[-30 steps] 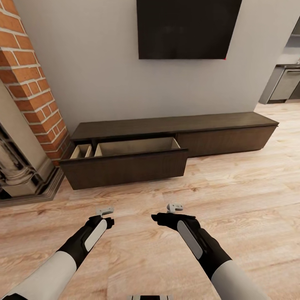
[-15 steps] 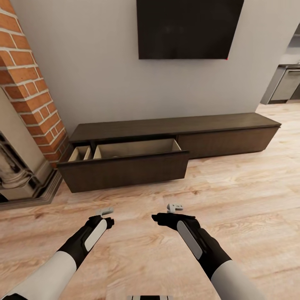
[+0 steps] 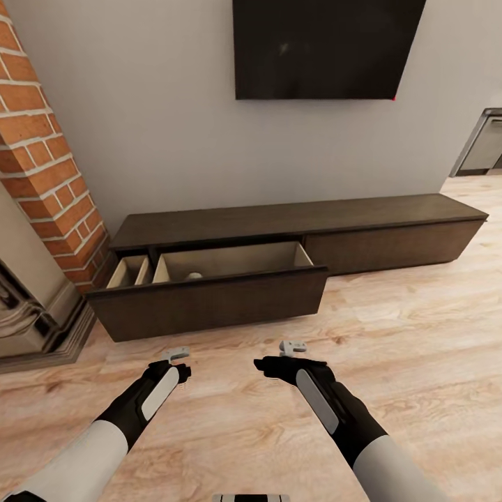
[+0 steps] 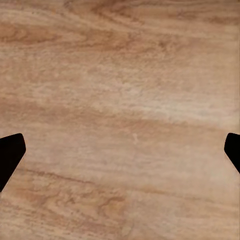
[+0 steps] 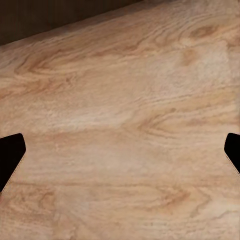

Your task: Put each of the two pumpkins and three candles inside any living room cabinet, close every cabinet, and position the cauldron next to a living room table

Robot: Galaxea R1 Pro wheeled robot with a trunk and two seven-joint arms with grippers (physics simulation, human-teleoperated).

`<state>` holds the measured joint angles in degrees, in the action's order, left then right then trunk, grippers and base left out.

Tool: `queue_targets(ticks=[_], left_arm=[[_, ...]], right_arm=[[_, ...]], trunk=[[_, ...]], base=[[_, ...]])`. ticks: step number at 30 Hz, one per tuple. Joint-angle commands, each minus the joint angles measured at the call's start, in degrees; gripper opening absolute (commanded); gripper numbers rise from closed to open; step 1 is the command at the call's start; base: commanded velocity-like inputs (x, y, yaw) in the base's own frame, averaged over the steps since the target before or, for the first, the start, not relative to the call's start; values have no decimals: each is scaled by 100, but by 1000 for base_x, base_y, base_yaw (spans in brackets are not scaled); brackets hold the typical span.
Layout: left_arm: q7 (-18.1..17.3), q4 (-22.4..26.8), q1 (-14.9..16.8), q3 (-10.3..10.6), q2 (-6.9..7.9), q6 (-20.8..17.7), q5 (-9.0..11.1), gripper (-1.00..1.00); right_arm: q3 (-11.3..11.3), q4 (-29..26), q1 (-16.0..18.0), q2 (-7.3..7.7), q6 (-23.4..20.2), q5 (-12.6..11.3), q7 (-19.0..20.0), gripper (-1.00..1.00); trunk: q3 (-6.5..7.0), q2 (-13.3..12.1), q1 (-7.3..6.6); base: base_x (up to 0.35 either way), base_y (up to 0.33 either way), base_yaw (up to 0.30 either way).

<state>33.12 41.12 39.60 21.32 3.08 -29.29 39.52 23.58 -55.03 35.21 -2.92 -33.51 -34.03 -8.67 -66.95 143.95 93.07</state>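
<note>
The cabinet (image 3: 293, 230) is the landmark: a long, low, dark brown unit whose long axis runs along the grey wall, beneath the wall-mounted television (image 3: 328, 45) and just beside the brick column (image 3: 42, 153) at its left end. Its left-hand drawer (image 3: 209, 296) stands pulled out toward the robot, the flat front facing it and the pale interior open to the ceiling, presumably so things can be dropped in from above. Inside, near the drawer's middle, a small pale rounded shape (image 3: 194, 276) sits low against the front board; it may be a candle, but it is too small to tell. A narrower compartment lies at the drawer's left end.

Both arms hang low over the wooden floor (image 3: 418, 335), in front of the drawer and well apart from it. The left gripper (image 3: 176, 353) and right gripper (image 3: 293, 346) point forward and down; the wrist views look along each at bare floor, with dark fingertips at opposite edges, so both jaws stand wide and carry nothing.

Judging by this pose, the robot is travelling rather than reaching. The drawer is not yet shut.
</note>
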Motion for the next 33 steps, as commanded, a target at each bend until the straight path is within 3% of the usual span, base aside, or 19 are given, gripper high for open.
queue_targets(ticks=[1, 21, 33], left_arm=[[54, 10, 4, 35, 9, -7, 56, 100], [54, 9, 4, 31, 17, -7, 56, 100], [54, 10, 5, 15, 18, -7, 56, 100]], right_arm=[[9, -8, 4, 2, -15, -60, -56, 100], [14, -8, 4, 2, -16, -59, -56, 100], [13, -8, 4, 2, -16, -60, -56, 100]], trunk=[[-5, 2, 2], [-5, 2, 2], [-5, 2, 2]], base=[[311, 97, 0], [308, 95, 0], [180, 1, 0]])
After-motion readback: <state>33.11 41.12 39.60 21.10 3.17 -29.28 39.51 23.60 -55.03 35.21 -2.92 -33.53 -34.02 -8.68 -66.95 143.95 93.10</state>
